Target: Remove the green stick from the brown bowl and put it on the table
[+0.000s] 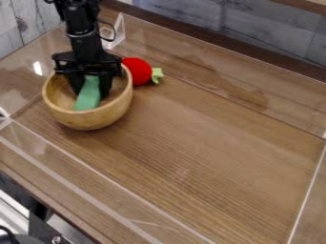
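The black gripper (87,69) reaches into the round wooden bowl (87,107), its jaws standing apart; whether they pinch anything, I can't tell. Just below its fingers, the flat green stick (88,95) lies inside the bowl. Beside the gripper sits a rounded red toy (136,71), on the wood-grained table (211,124).
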Controlling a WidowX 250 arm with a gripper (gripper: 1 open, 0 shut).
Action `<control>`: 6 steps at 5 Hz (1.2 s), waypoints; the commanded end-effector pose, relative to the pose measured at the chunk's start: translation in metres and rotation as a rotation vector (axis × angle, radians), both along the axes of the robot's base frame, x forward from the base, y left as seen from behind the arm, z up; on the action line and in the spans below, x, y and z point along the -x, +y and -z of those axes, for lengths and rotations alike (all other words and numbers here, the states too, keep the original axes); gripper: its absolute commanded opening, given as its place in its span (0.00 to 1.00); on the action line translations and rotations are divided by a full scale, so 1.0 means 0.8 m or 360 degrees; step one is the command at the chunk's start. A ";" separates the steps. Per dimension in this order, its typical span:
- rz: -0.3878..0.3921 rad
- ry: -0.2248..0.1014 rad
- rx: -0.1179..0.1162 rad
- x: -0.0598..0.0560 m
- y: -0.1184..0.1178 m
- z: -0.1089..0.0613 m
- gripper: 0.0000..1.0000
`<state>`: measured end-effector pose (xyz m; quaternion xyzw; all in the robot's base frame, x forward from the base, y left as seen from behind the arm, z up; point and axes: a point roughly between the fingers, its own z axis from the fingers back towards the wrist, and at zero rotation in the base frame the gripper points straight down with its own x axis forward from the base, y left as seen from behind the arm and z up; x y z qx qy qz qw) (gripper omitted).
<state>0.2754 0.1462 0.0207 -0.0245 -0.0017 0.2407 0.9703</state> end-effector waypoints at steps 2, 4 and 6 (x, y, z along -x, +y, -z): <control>-0.0078 0.0057 0.0052 0.008 -0.016 0.011 0.00; -0.0244 0.0067 0.0071 0.005 -0.022 0.009 0.00; -0.0141 0.0081 0.0074 0.002 -0.003 0.009 0.00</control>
